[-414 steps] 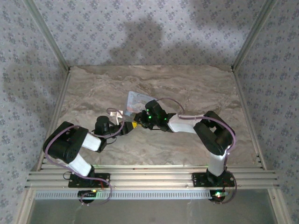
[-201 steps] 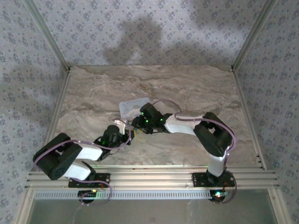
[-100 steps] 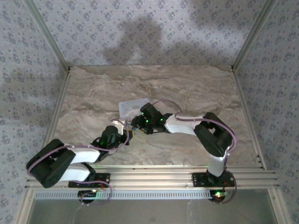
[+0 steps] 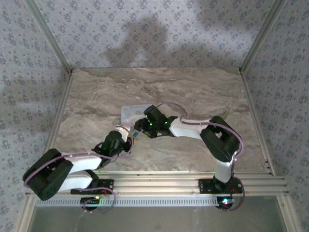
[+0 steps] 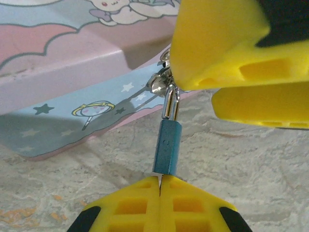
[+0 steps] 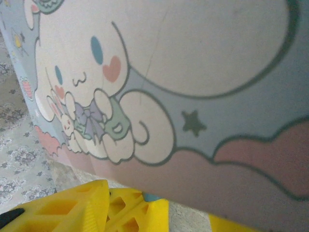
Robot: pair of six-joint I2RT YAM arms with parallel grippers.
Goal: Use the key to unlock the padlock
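Left gripper clenched on key in padlock; right gripper grip unclear; risk: unbraced tin box sliding could twist key out.

Padlock: dark blue-teal body, shiny silver shackle. Key: thin silver sliver. L claw & R claw: bright yellow fingers, black further back.

Tin: pale blue side w/ darker blue stars & a yellow-outlined motif, pink band along the bottom, pink-lilac lid edge. Lid pic: white cartoon long-eared character, blue eyes, pink cheeks, lilac bow, on pale blue w/ a grey-green star & pink cloud shape, dark outlines.

Desk: beige-grey marble veining. Walls: pale grey-lilac paper, small repeated floral print. Arms: black joints, white links, lilac cables, green LEDs. Front rails: silver.
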